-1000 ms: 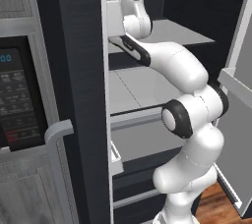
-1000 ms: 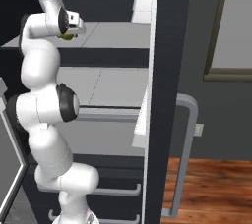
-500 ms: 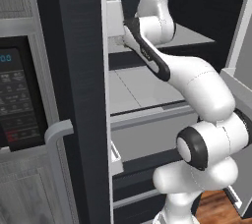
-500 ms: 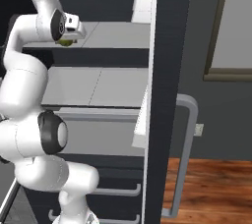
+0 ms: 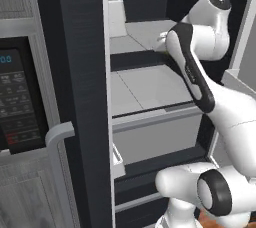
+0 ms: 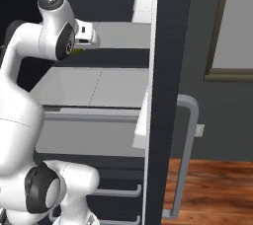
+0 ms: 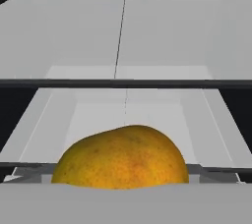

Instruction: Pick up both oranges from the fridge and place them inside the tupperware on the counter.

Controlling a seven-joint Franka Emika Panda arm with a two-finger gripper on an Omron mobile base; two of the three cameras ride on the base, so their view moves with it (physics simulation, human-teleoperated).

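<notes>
Orange (image 7: 121,158) fills the near bottom of the hand view — a dull yellow-orange fruit with a mottled skin, sitting right at the gripper. The finger tips are hidden behind it, so whether the jaws pinch it or stand spread I cannot tell. In the right base view a sliver of yellow-green shows beside the hand (image 6: 85,35), which is held over the front edge of the upper shelf (image 6: 121,35).

Past the fruit, the hand view looks down on light grey shelves (image 7: 123,36), each split by a thin seam and edged by a dark front rail, one above the other.

Around the arm stands the fridge (image 5: 82,72) — a tall black cabinet, its dark wall running down the middle of both base views. Below the upper shelf lies a second grey shelf (image 5: 145,84), then a grey drawer bin (image 5: 160,139). Left of the fridge is a black microwave (image 5: 17,102) with a keypad. To the right, a grey fridge handle (image 6: 185,155) stands over a wooden floor (image 6: 217,189).
</notes>
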